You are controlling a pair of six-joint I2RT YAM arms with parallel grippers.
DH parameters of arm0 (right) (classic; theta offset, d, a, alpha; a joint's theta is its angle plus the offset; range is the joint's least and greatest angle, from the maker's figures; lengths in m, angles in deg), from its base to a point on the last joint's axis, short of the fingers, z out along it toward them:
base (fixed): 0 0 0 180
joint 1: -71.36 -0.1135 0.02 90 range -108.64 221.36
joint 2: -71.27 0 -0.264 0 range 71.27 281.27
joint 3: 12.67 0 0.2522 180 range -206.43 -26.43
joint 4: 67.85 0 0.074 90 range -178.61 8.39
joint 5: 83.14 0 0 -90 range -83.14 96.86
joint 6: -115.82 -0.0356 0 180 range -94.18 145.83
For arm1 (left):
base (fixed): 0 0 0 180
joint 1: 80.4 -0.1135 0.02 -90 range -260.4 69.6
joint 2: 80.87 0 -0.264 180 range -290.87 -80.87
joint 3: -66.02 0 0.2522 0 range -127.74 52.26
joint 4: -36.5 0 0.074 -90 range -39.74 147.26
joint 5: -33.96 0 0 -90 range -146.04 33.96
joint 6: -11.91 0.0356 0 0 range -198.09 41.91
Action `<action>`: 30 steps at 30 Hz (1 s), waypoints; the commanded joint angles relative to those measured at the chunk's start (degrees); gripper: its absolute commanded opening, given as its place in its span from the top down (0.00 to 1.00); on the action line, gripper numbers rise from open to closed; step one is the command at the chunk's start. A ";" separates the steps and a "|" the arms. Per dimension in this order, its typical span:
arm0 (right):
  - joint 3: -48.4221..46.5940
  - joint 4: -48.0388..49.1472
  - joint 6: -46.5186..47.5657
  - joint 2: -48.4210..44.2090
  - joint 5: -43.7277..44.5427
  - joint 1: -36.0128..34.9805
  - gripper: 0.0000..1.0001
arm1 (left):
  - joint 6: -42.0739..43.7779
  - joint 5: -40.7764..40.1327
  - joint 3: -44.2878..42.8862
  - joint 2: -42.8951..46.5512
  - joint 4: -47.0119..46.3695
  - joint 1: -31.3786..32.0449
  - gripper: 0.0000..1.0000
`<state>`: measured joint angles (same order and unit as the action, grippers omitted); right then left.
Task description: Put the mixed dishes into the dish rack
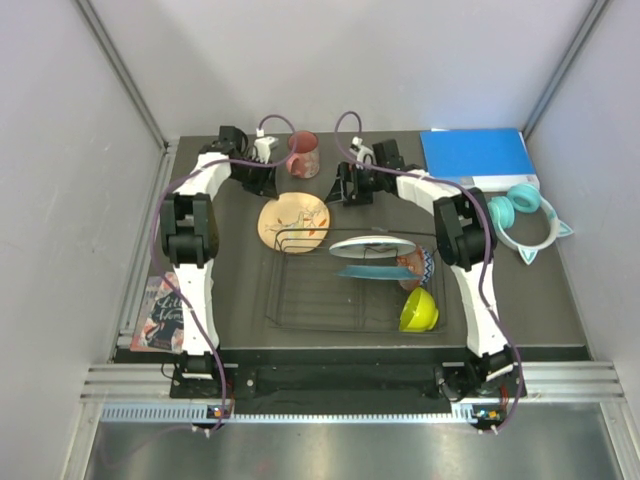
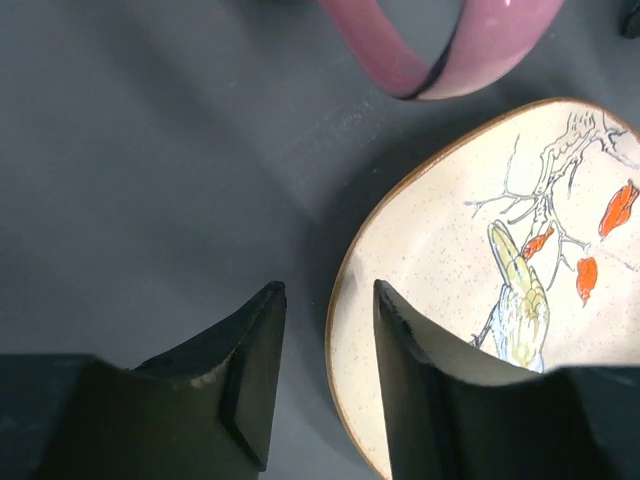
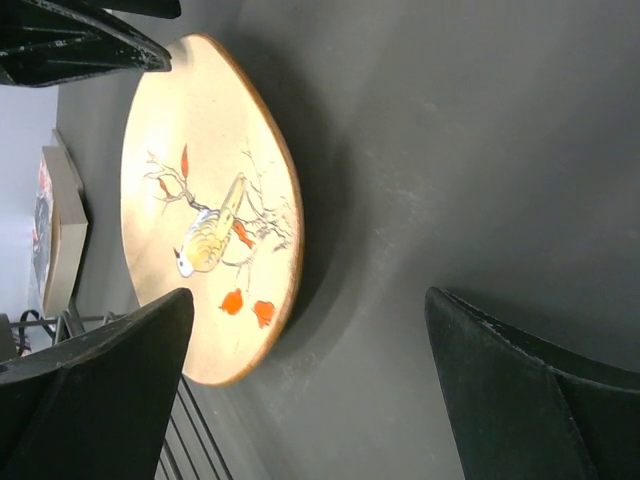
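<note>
The cream-yellow floral plate [image 1: 293, 222] [image 2: 470, 290] [image 3: 200, 200] lies flat on the dark table, just behind the black wire dish rack [image 1: 300, 295]. My left gripper [image 1: 266, 183] [image 2: 328, 290] sits low at the plate's far-left rim, narrowly open; one finger is over the plate, the other over the table, and the rim lies between them untouched. To the plate's far right my right gripper [image 1: 342, 190] [image 3: 310, 300] stands wide open over bare table. The pink-red mug [image 1: 303, 154] [image 2: 440, 50] stands behind the plate. A white plate [image 1: 372, 245], teal plate [image 1: 368, 271], patterned bowl [image 1: 420, 266] and lime-green bowl [image 1: 419, 310] sit in the rack.
A blue binder [image 1: 478, 158] lies at the back right with teal cat-ear headphones [image 1: 525, 220] in front of it. A book [image 1: 160, 312] lies on the table at the front left. Rack wires [image 3: 190, 440] reach to the plate's near edge.
</note>
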<state>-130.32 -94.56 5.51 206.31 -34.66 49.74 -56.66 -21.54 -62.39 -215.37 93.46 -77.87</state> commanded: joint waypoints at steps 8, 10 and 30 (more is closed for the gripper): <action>-3.77 -2.78 0.37 4.88 -0.32 -2.54 0.06 | 5.36 -3.91 2.24 13.82 1.88 -3.74 0.24; -4.21 -2.78 0.02 5.31 -0.41 -2.63 0.08 | 10.98 -5.05 2.67 15.58 6.86 -4.02 0.22; -7.72 -5.15 -1.74 8.48 -0.76 -2.63 0.14 | 34.12 -15.00 34.05 27.54 8.15 2.22 0.26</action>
<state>-137.23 -95.35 3.13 211.49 -37.63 47.86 -23.30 -37.04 -28.45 -190.63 107.78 -76.39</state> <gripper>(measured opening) 0.861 0.744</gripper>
